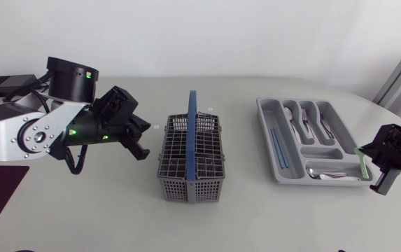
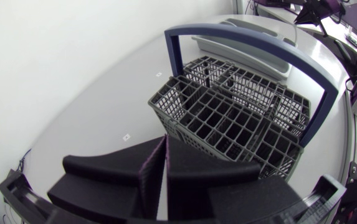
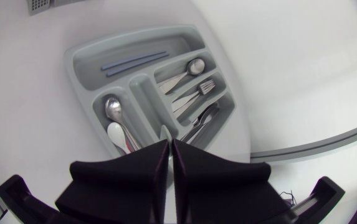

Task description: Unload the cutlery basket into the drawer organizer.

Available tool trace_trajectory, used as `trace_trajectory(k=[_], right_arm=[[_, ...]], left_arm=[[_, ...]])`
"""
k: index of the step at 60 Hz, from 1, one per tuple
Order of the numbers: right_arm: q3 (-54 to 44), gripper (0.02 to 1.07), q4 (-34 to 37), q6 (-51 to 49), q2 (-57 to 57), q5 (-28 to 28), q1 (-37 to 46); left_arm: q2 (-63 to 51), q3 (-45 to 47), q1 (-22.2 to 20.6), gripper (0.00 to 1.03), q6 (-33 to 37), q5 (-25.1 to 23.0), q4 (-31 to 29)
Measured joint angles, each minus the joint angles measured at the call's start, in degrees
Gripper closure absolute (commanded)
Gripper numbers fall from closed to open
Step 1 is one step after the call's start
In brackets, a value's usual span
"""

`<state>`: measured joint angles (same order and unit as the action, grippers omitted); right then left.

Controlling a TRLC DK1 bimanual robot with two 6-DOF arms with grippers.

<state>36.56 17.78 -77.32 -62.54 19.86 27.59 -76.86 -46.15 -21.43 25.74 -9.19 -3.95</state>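
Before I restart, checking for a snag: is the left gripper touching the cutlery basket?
Apart. Head view shows bare table between left gripper and cutlery basket.

Our left arm (image 1: 18, 133) has a silver-grey link with a ring of small screws on its round hub. Above the link sits a squat black cylindrical joint (image 1: 73, 77). Small green lights (image 1: 73, 129) glow on the black wrist section, and a black cable (image 1: 78, 162) loops beneath it. Our left gripper (image 2: 166, 143) and right gripper (image 3: 169, 144) are matte black, with broad wedge-shaped fingers edged faintly purple inside.
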Motion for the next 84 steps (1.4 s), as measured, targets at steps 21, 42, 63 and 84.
trace_trajectory(k=[21,42,63,84], right_arm=[[-4.5,1.01,-3.1,-0.9,-3.3,-5.6,-9.2],[-5.1,0.76,-7.8,-0.6,-10.4,-9.3,-11.8],[-5.9,0.33,-9.4,2.4,-10.8,-11.0,-15.1],[-2.8,0.29,-6.7,18.2,-0.7,-8.4,-27.8]], left_arm=[[0.0,0.5,0.3,0.87,0.0,0.0,0.2],[0.0,0.5,0.4,0.87,0.0,-0.5,0.2],[0.1,0.6,0.8,0.87,0.0,-0.9,0.2],[6.7,3.5,1.0,0.87,1.4,-1.7,-3.1]])
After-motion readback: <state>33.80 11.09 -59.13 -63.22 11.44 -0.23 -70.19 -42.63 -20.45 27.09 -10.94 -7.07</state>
